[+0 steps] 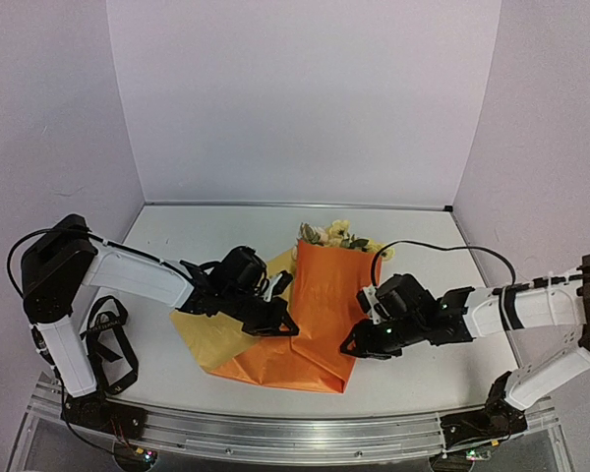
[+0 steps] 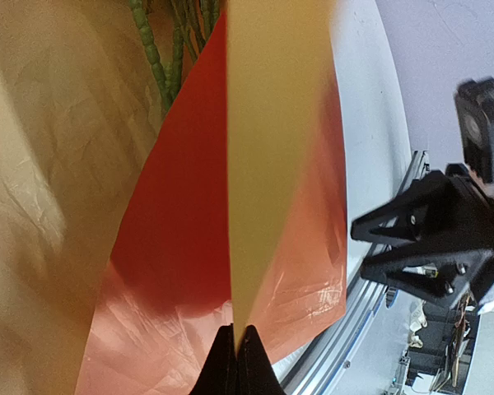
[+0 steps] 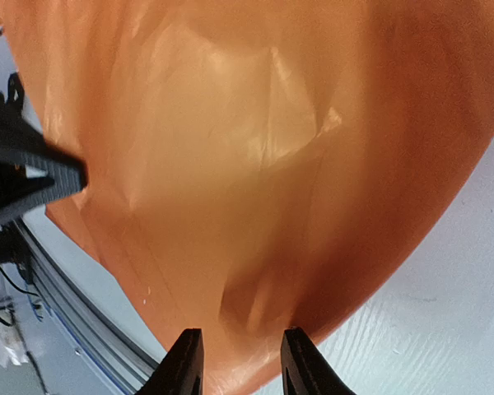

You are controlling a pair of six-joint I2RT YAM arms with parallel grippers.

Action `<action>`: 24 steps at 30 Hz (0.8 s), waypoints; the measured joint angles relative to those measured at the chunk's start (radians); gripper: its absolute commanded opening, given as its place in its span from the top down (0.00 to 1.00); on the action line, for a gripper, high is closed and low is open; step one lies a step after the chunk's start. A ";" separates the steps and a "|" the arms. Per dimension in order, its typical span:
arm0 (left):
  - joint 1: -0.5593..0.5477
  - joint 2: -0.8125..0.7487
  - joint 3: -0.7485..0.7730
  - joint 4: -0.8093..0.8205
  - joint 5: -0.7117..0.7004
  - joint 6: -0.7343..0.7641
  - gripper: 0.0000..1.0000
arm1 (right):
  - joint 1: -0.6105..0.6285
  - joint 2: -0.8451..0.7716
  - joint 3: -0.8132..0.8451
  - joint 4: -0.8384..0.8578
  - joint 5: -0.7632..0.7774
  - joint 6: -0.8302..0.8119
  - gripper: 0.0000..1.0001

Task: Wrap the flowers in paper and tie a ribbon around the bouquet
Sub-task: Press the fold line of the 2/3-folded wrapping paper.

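While the paper (image 1: 320, 315) is half folded over the flowers (image 1: 336, 236) at mid worktop (image 1: 206, 231), wrapping is judged incomplete; left gripper (image 2: 237, 355) jaws clamped on its yellow edge, right gripper (image 3: 240, 362) jaws apart astride the orange near edge; ribbon not seen, tying outstanding

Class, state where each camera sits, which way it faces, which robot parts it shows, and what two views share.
Top external: above, behind the robot, facing down; left arm, right arm show.
Left wrist: looks along shut left claw pinching the paper.
Right wrist: looks along open right claw at the paper.
Wrist views share the paper.
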 measured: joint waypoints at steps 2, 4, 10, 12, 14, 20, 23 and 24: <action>0.000 0.000 -0.007 -0.001 0.000 0.000 1.00 | 0.058 -0.037 0.017 -0.074 0.046 -0.040 0.63; 0.000 0.000 -0.012 -0.003 -0.001 0.001 1.00 | 0.118 -0.070 0.038 -0.138 0.097 -0.080 0.63; 0.000 -0.002 -0.023 -0.007 0.000 0.004 1.00 | 0.178 -0.055 0.062 -0.181 0.153 -0.130 0.74; 0.000 -0.006 -0.026 -0.012 -0.001 0.004 1.00 | 0.182 -0.017 0.078 -0.186 0.157 -0.135 0.75; 0.000 -0.010 -0.027 -0.017 -0.007 0.005 1.00 | 0.190 0.024 0.103 -0.191 0.161 -0.142 0.75; 0.006 -0.021 -0.039 -0.019 -0.018 0.005 1.00 | 0.228 0.080 0.167 -0.205 0.183 -0.153 0.75; 0.009 -0.027 -0.046 -0.024 -0.019 0.005 1.00 | 0.242 0.090 0.175 -0.205 0.187 -0.152 0.75; 0.010 -0.028 -0.046 -0.024 -0.019 0.005 1.00 | 0.247 0.095 0.175 -0.206 0.189 -0.152 0.75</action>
